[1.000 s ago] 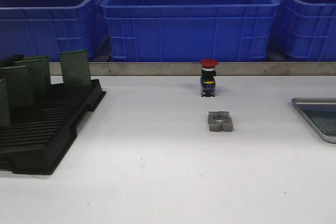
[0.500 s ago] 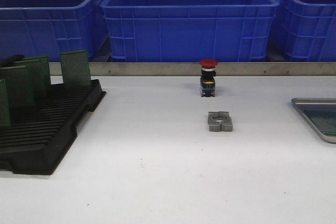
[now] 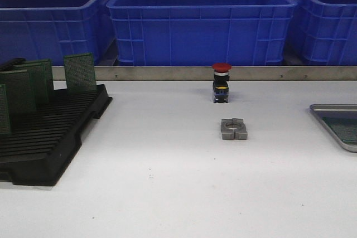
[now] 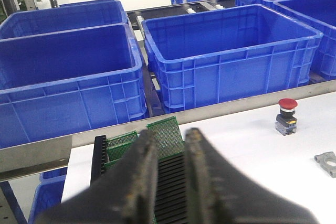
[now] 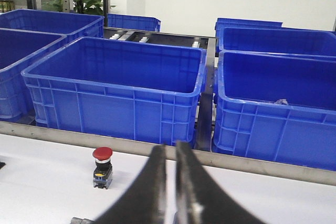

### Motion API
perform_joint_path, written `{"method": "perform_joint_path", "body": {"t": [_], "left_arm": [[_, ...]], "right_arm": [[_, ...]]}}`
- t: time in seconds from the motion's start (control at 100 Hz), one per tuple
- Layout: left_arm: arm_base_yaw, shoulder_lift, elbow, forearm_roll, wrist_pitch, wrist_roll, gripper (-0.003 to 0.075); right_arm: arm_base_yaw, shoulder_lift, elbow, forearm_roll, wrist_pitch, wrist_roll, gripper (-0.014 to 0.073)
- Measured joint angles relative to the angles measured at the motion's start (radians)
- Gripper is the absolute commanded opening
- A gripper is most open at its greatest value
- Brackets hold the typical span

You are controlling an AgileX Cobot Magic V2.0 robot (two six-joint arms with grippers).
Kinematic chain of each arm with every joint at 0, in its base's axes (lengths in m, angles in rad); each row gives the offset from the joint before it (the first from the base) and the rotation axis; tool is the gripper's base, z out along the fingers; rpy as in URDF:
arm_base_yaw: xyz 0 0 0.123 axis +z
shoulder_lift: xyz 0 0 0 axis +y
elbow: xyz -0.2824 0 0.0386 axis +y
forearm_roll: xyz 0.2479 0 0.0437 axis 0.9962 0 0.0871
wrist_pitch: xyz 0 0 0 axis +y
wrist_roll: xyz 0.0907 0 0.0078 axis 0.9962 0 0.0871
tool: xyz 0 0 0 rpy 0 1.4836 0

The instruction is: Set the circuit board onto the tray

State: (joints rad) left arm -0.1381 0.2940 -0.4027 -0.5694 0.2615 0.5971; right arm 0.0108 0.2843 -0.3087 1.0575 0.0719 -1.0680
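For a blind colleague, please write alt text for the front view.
A white table holds a black rack with upright green circuit boards on the left and the corner of a metal tray at the right edge. Between them stand a red push button and a small grey metal block; blue bins line the back.

Only the two grippers show, each seen from its own wrist camera. The left gripper [image 4: 170,145] has two thick, dark grey-black fingers [image 4: 142,177] with a matte, slightly rough surface, broad at the base and narrowing to rounded tips. The right gripper [image 5: 170,153] has two slimmer dark fingers [image 5: 155,182] that curve and taper to thin flat tips. No cables, screws or markings can be made out.
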Motion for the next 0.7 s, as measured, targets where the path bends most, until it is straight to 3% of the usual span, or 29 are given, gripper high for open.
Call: {"method": "perform_joint_path", "body": {"t": [0.7], "left_arm": [[0.0, 0.0, 0.0, 0.0, 0.0, 0.0, -0.0018]], "right_arm": [[0.0, 0.0, 0.0, 0.004, -0.027, 0.0, -0.0068]]}}
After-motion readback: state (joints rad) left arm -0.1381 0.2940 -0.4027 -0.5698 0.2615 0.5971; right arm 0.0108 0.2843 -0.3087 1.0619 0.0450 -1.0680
